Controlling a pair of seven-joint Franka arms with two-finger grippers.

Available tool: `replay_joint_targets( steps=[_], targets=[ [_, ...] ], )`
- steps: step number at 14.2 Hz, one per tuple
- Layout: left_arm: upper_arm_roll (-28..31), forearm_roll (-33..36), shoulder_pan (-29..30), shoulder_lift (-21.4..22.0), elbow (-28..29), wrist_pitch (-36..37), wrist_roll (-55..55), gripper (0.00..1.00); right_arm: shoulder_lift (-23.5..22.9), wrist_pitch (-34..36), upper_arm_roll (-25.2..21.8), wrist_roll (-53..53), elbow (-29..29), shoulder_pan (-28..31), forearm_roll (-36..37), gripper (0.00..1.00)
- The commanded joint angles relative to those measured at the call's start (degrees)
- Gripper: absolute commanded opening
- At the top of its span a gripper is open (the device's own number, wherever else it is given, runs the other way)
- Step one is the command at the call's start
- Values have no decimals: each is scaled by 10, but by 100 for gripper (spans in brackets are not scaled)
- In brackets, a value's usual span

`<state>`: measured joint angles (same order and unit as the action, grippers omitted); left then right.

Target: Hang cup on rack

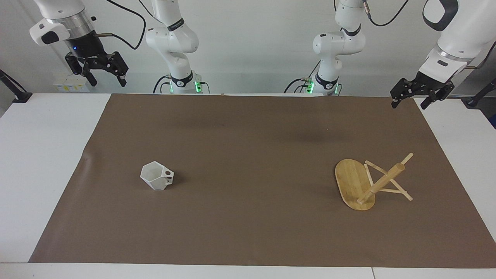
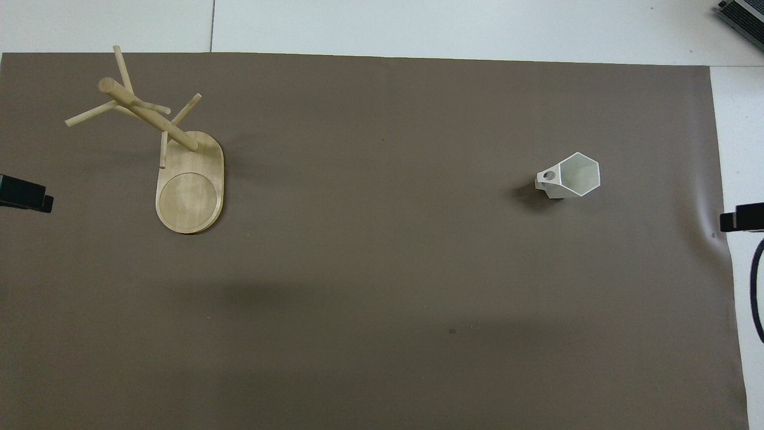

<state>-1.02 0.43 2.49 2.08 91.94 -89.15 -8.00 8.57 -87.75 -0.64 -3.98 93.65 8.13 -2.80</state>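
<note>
Cup (image 1: pixel 157 176) and rack (image 1: pixel 370 182) apart on brown surface (image 1: pixel 248 232).
Left gripper (image 1: pixel 410 101) upper right, right gripper (image 1: pixel 106 79) upper left: jaws wide open, empty.

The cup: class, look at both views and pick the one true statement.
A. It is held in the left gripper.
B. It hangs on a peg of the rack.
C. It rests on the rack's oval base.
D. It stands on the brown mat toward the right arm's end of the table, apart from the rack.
D: the cup stands alone on the brown mat, while the rack is toward the left arm's end and both grippers are raised.
</note>
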Motion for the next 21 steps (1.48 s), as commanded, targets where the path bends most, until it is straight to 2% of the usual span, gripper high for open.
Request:
replay_joint_targets(
  steps=[1, 10, 13, 15, 17, 21],
  targets=[
    [4, -5, -3, 11, 10, 5, 6, 100, 12, 3, 1, -12, 13, 5, 0, 100],
    [4, -4, -3, 11, 10, 6, 5, 100, 21, -7, 8, -16, 32, -2, 0, 100],
    [6, -4, 2, 11, 11, 5, 5, 100, 29, -81, 8, -22, 58, -2, 1, 100],
    [6, -4, 2, 11, 11, 4, 6, 100, 27, -134, 8, -72, 68, -2, 0, 100],
    [4, -4, 1, 13, 13, 10, 5, 100, 23, -211, 8, -81, 112, -2, 0, 100],
    [5, -4, 1, 12, 12, 16, 11, 100, -35, -299, 8, -75, 145, -3, -5, 100]
  ],
)
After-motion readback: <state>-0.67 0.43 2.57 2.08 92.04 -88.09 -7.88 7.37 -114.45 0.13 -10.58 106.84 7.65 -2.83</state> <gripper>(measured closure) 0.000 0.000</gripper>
